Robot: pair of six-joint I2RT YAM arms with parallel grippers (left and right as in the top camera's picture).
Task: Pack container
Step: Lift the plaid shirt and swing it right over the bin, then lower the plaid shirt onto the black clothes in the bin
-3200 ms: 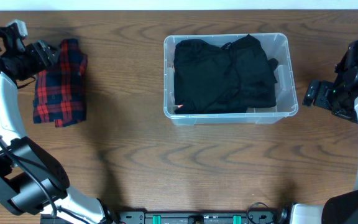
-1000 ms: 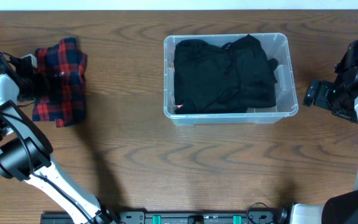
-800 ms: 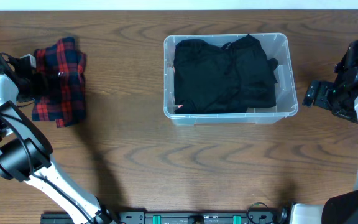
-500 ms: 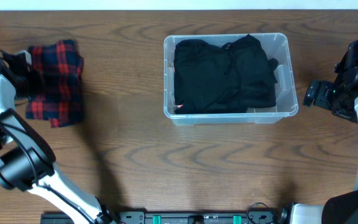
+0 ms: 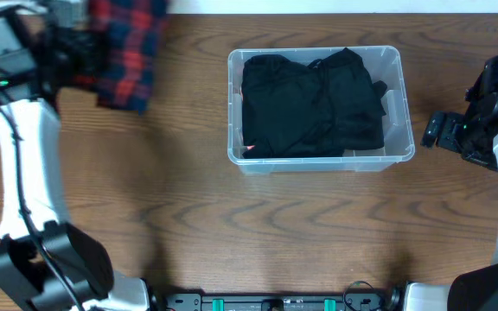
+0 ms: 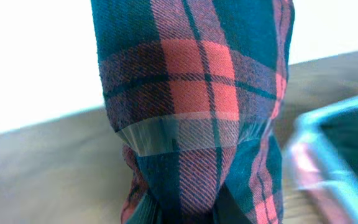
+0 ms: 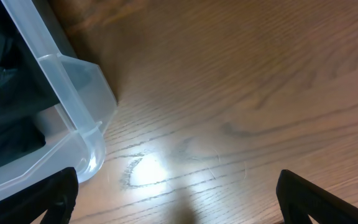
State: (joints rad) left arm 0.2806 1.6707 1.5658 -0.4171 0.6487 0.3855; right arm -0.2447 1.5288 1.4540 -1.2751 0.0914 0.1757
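Observation:
The container [image 5: 318, 164], a clear plastic bin, stands at the middle of the table with folded black clothing [image 5: 309, 104] inside. A red and dark blue plaid cloth [image 5: 128, 47] hangs in the air at the far left, off the table, and my left gripper [image 5: 69, 43] is shut on it. In the left wrist view the plaid cloth [image 6: 191, 93] fills the middle of the frame, pinched between the fingers [image 6: 146, 211] at the bottom, and the container [image 6: 328, 162] shows blurred to the right. My right gripper [image 5: 435, 130] stands open, right of the container, with nothing in it.
The right wrist view shows the container's corner [image 7: 73, 99] at the left, the black clothing [image 7: 5, 93] behind its wall, and bare wooden table [image 7: 229, 93] between the wide-apart fingers [image 7: 61, 193]. The table's far edge [image 5: 318, 12] runs behind the bin.
My left gripper closed on the plaid cloth, lifted it off the table and carried it toward the far edge and to the right. The right arm has not moved.

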